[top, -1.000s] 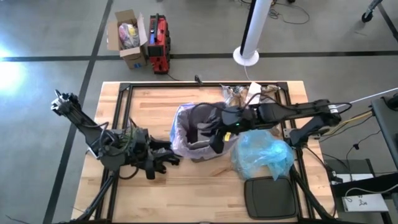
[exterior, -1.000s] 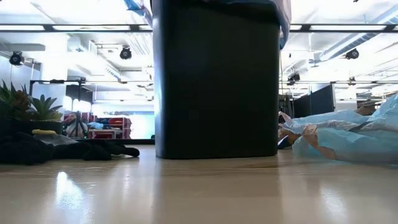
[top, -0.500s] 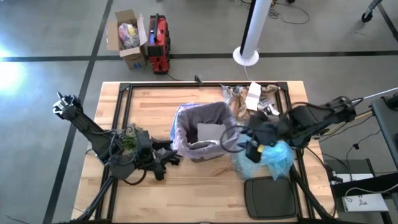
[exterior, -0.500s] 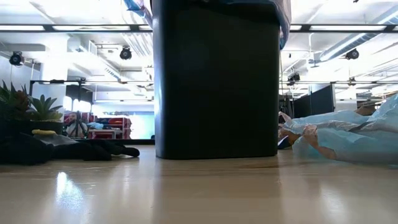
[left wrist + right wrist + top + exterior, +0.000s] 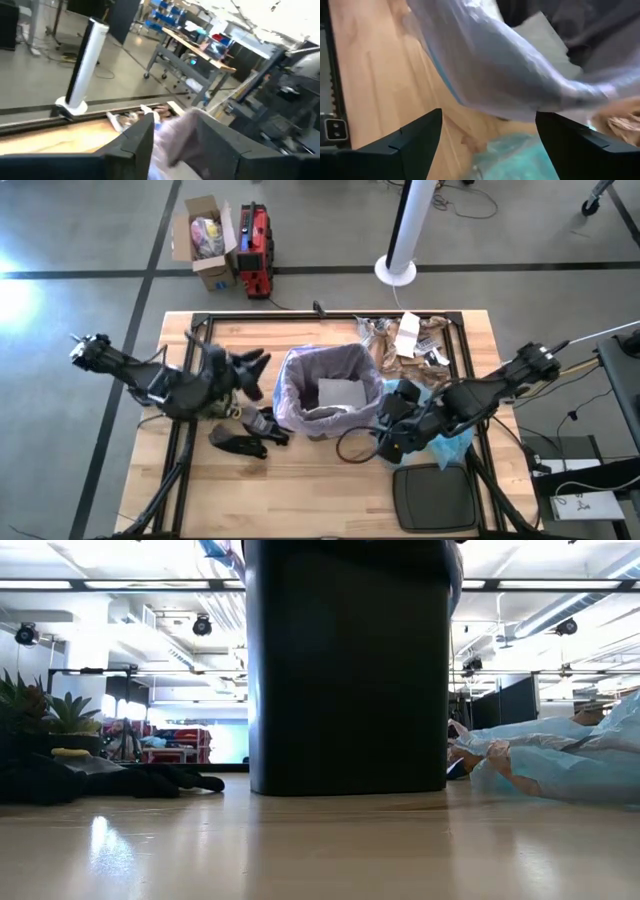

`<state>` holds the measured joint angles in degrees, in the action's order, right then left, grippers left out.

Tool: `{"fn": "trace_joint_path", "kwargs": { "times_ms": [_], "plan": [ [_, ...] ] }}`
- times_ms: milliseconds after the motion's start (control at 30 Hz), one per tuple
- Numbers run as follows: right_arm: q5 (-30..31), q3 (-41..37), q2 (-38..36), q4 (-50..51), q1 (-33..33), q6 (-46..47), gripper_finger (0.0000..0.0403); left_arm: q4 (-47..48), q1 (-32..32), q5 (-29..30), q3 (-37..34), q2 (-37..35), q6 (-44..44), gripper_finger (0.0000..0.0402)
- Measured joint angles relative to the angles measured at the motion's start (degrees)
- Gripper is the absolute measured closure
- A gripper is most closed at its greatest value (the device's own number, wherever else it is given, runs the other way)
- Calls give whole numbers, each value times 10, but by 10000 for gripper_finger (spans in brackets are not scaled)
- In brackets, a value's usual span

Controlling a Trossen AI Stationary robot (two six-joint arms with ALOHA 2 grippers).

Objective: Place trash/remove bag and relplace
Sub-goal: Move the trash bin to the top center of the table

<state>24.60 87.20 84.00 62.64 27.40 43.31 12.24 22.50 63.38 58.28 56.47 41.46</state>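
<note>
**Both arms clear of the bin, bag still lining it**

The bag lines the black bin at the middle of the table, its pale rim folded over the bin's edge, and a white sheet lies inside. More trash sits heaped at the table's far edge, just beyond the bin on its right. A light blue plastic bag lies beside the bin on the right, with a dark lid at the near edge. Black gloves lie left of the bin.

The left gripper hangs raised just left of the bin's rim; its fingers stand apart and hold nothing. The right gripper hangs by the bin's near right corner, above the blue bag, jaws wide and empty, the pale liner's rim close ahead of it in its wrist view.

Open wood remains along the near edge in front of the bin and at the far left corner.

A second ago the right gripper reached over the bin's mouth; it has since drawn back and down to the right. The left gripper has swung from above the gloves toward the table's far side.
</note>
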Motion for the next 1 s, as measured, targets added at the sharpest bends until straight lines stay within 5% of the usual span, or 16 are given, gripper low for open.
{"fn": "trace_joint_path", "kwargs": {
  "times_ms": [200,500,1000],
  "plan": [
    [-6,0,18,2,0,3,93,27,-125,-170,-19,10,1,317],
    [-5,0,18,7,0,17,94,23,-196,-292,-52,38,16,338],
    [29,0,23,5,-9,16,93,25,-187,-345,-114,4,33,322]
  ]
}}
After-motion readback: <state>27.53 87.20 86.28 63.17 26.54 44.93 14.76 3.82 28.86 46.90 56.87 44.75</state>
